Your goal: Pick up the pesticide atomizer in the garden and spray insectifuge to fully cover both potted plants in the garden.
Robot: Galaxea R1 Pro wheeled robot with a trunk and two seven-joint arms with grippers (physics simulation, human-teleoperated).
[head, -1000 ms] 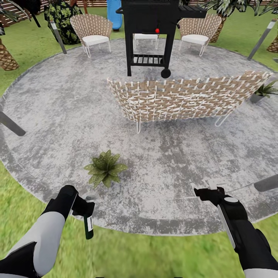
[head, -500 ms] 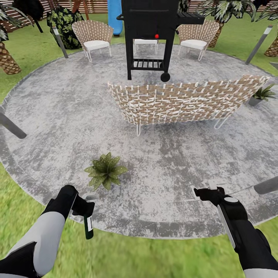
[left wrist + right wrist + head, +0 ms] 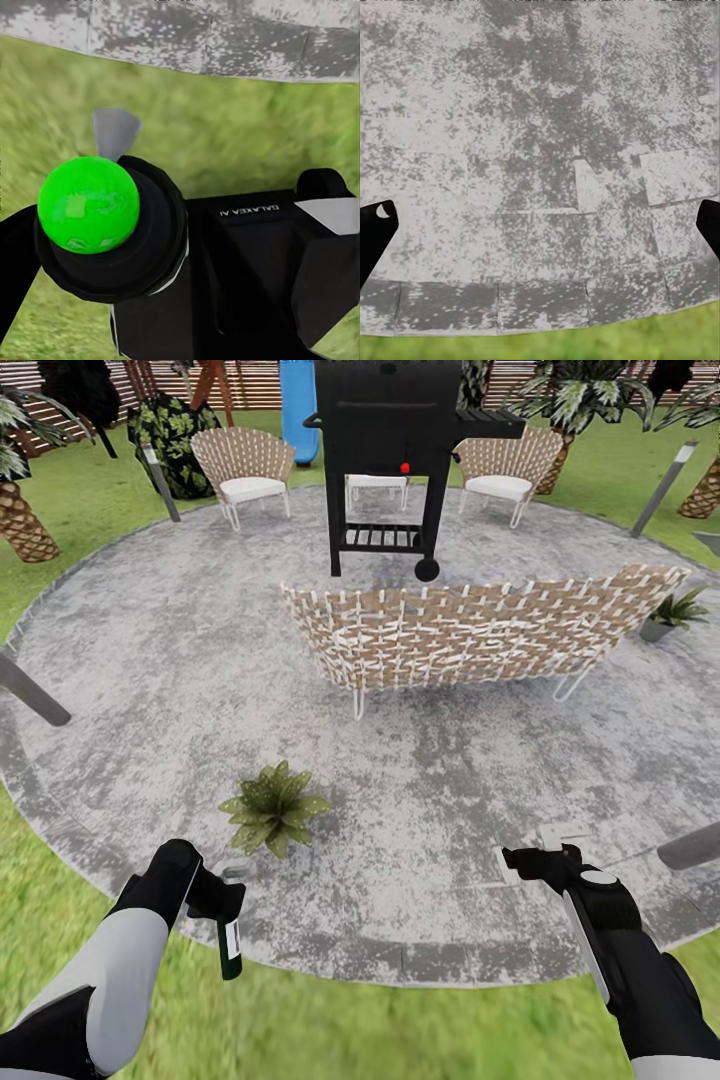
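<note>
Left gripper [image 3: 222, 900] clasps the pesticide atomizer [image 3: 230, 947] hanging bottom-down; right gripper [image 3: 528, 857] seemingly spread, empty.

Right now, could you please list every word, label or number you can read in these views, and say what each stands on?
"GALAXEA AI": printed on the black housing of the left claw, seen upside down.
White label on the slim dark green spray bottle: too small to read.

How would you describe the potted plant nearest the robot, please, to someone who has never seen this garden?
On the round grey stone patio, look to the near side of the long wicker sofa, toward the lawn. The potted plant is a low rosette of pointed, speckled green leaves standing alone on bare stone; the other potted plant sits by the sofa's far end.
</note>
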